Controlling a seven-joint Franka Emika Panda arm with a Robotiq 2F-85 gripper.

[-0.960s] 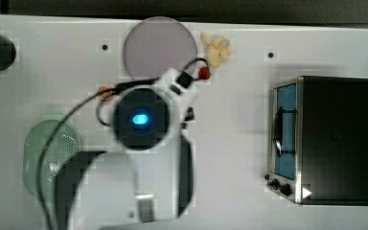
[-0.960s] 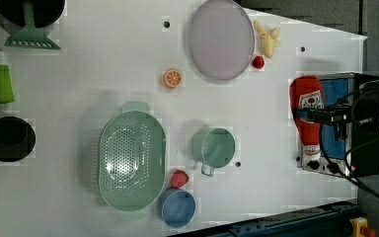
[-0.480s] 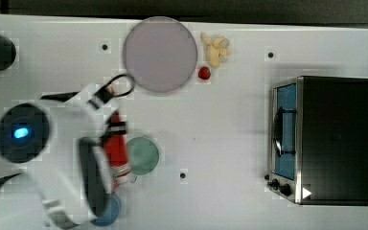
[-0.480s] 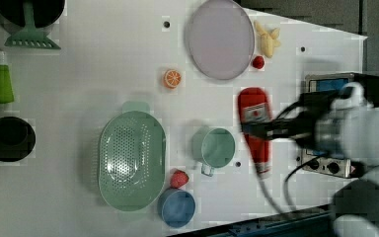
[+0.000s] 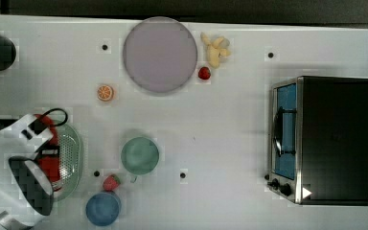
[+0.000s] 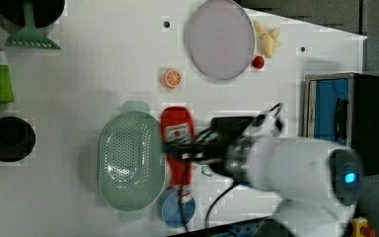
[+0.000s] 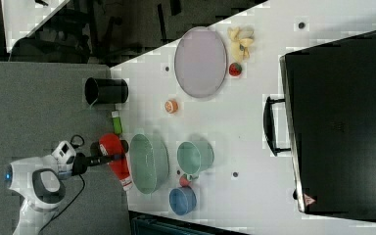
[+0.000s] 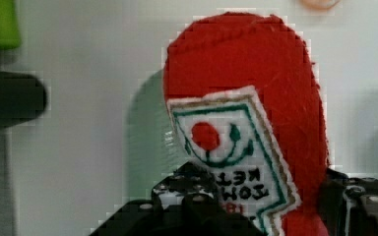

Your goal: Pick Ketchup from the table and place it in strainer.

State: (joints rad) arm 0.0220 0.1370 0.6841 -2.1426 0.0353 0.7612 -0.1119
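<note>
Fingers (image 6: 177, 149) clamped on Ketchup (image 6: 176, 129), lower middle of left view, bottle overlapping strainer (image 6: 128, 160) right rim

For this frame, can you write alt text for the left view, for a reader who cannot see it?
A white robot arm's gripper holds a red ketchup bottle right beside a pale green strainer on a white table. Around them lie a grey plate, an orange slice, a blue bowl and a black toaster oven.
</note>
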